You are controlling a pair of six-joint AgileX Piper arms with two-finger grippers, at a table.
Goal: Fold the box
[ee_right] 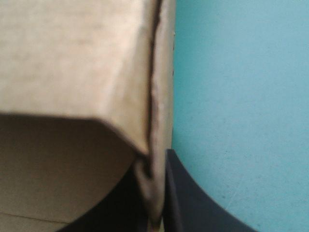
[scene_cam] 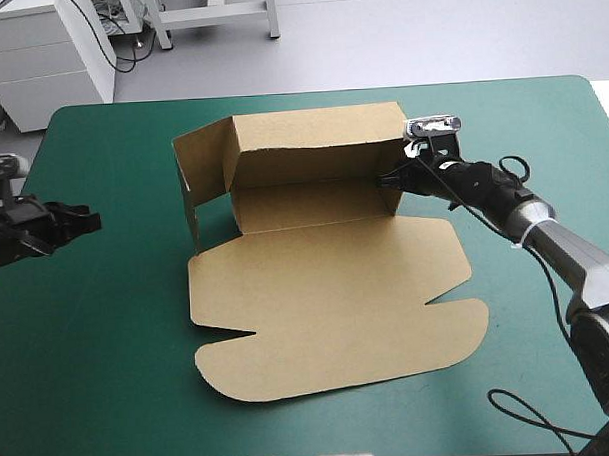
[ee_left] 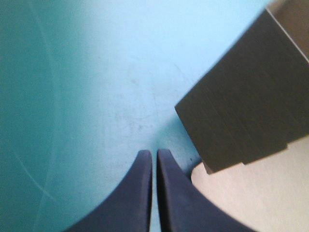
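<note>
Box [scene_cam: 327, 287] on worktop [scene_cam: 110, 375], back wall raised, its end corner clamped between right fingers [ee_right: 193, 203], likely steadying it for tucking; left fingers [ee_left: 140, 193] together, empty, side flap ahead.

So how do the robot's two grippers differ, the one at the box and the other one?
The right gripper is shut on the box, pinching the right end of its raised wall; the left gripper is shut on nothing. The right one touches the board; the left one hangs over the teal-green cover, apart from the box's left flap. Both have black fingers drawn together.
</note>
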